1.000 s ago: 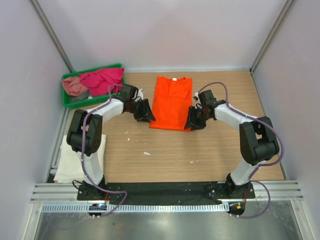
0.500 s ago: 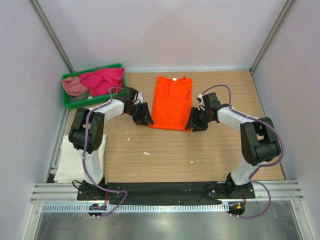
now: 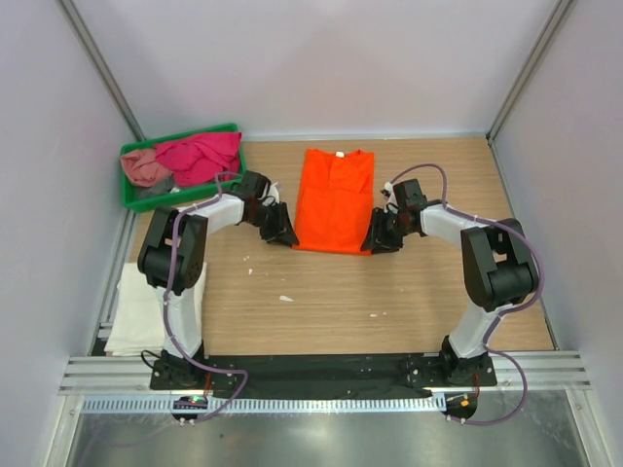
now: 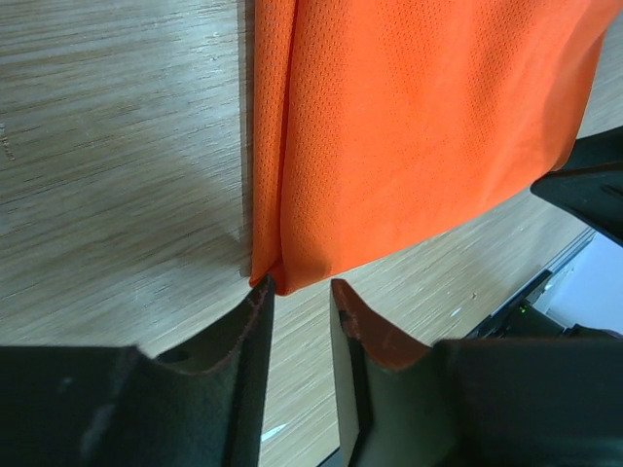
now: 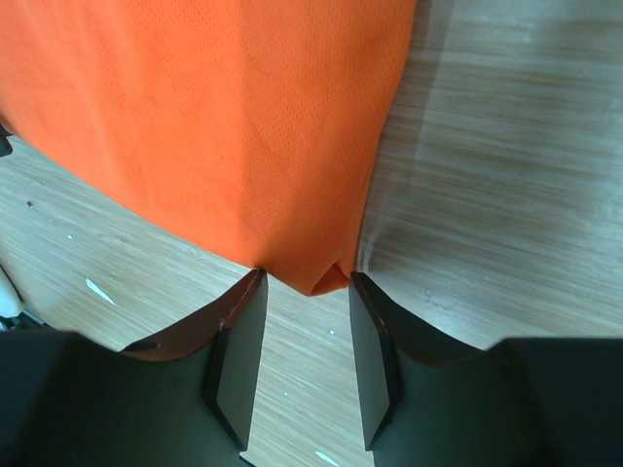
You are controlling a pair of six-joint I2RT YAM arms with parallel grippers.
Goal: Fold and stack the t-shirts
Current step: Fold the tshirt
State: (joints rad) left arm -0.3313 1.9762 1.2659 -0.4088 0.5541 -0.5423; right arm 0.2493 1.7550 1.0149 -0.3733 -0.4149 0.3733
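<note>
Orange t-shirt (image 3: pixel 334 199) lying flat, left gripper (image 4: pixel 300 290) and right gripper (image 5: pixel 307 278) both half-open at its near corners, gripping nothing, wood table (image 3: pixel 389 292) either side.

The orange t-shirt (image 3: pixel 334 199) lies flat on the worktop (image 3: pixel 341 292), left claw (image 3: pixel 279 230) and right claw (image 3: pixel 380 236) at its near corners, while the magenta t-shirt (image 3: pixel 200 156) and pink t-shirt (image 3: pixel 144 167) sit in the green tray (image 3: pixel 129 201).

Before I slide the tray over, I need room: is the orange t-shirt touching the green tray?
Apart. The top view shows a strip of bare table between the orange t-shirt and the green tray.
</note>
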